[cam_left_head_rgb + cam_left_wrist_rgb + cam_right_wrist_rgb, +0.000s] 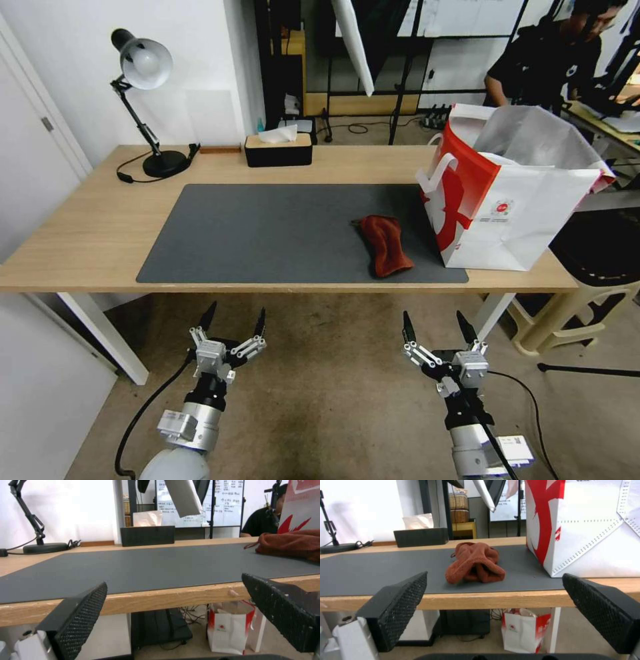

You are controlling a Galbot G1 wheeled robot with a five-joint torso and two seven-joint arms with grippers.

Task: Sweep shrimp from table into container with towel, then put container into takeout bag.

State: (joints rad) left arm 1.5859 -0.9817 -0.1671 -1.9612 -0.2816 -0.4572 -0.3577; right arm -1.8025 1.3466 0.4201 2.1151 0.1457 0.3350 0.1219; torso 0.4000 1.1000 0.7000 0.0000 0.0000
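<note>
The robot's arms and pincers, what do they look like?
Both arms are silver-grey cylinders with black wrist sections. The left pincer and right pincer each have two black pointed fingers on silver linkages; finger pads are black with dimpled texture. A black cable trails from each wrist, and the right arm carries a white label.

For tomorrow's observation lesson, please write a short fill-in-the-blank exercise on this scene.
1. The towel lies on the dark grey ____.
2. The takeout bag stands on the table's ____ end, by the robot's sides.
3. The left gripper and right gripper both hang ____ the table edge, open.

Answers: mat; right; in front of
</note>
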